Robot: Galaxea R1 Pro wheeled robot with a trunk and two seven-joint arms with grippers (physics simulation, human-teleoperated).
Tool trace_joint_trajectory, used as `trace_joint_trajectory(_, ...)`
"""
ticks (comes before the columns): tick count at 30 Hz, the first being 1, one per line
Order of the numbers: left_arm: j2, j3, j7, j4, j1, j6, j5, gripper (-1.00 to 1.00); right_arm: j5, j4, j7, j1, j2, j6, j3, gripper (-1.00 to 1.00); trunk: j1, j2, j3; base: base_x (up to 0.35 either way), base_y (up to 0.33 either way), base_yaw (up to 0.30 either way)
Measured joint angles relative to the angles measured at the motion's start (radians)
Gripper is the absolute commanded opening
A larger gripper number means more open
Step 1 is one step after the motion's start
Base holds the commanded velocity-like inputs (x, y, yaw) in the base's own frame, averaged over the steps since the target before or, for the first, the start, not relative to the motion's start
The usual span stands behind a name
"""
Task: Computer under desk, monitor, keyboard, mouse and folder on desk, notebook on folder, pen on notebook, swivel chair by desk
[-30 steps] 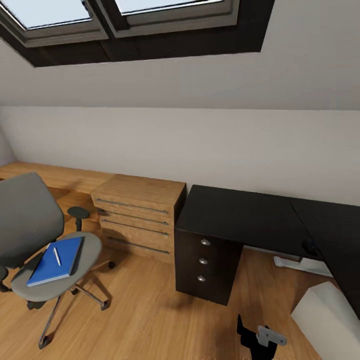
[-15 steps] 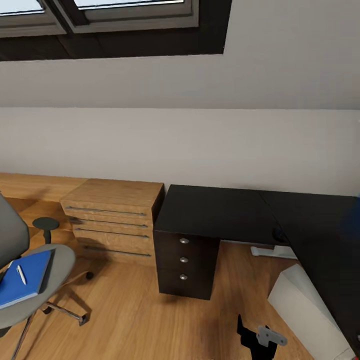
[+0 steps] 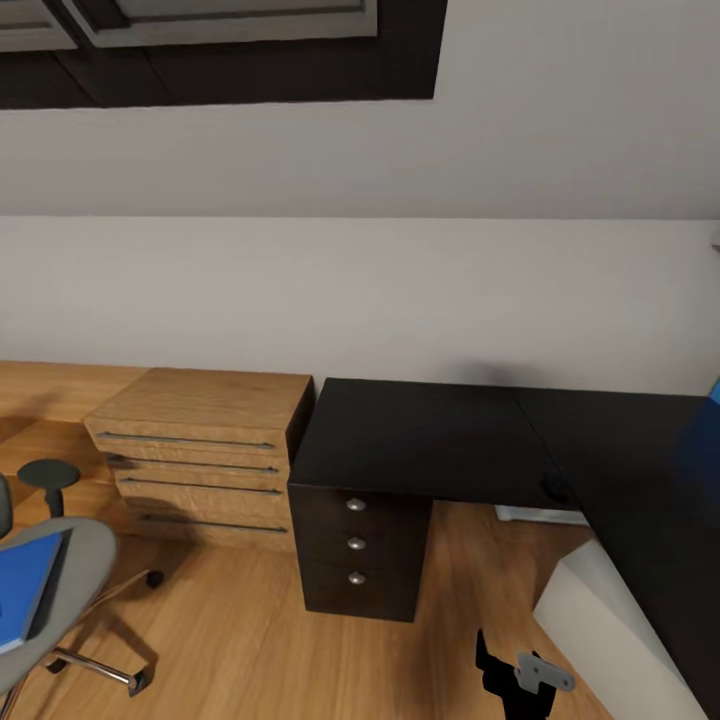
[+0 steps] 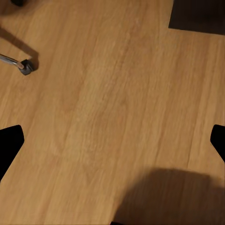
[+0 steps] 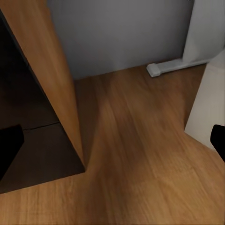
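Head view is showing the black desk (image 3: 430,430) standing ahead of the robot, its long axis running along the wall, with the white computer (image 3: 620,640) leaning on the floor beneath its right wing. The swivel chair (image 3: 70,560) is sitting far off to the left, carrying the blue folder (image 3: 22,590), long axis pointing toward the wooden drawers (image 3: 200,455). Left gripper (image 4: 112,140) is hanging spread over bare floor (image 4: 117,93); right gripper (image 5: 112,140) is likewise spread.
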Motion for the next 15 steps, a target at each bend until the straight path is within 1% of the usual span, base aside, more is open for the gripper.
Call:
trace_joint_trajectory(6, -0.001, 0.000, 0.000, 0.000, 0.000, -0.001, 0.000, 1.00, -0.001, 0.000, 0.000, 0.000, -0.003, -0.004, -0.001, 1.00, 0.000, 0.000, 0.000, 0.049, 0.000, -0.002)
trace_joint_trajectory(15, -0.001, 0.000, 0.001, 0.000, 0.000, -0.001, 0.002, 1.00, -0.001, 0.000, -0.001, 0.000, -0.002, -0.006, -0.001, 1.00, -0.034, 0.063, 0.028, 0.009, 0.000, 0.000)
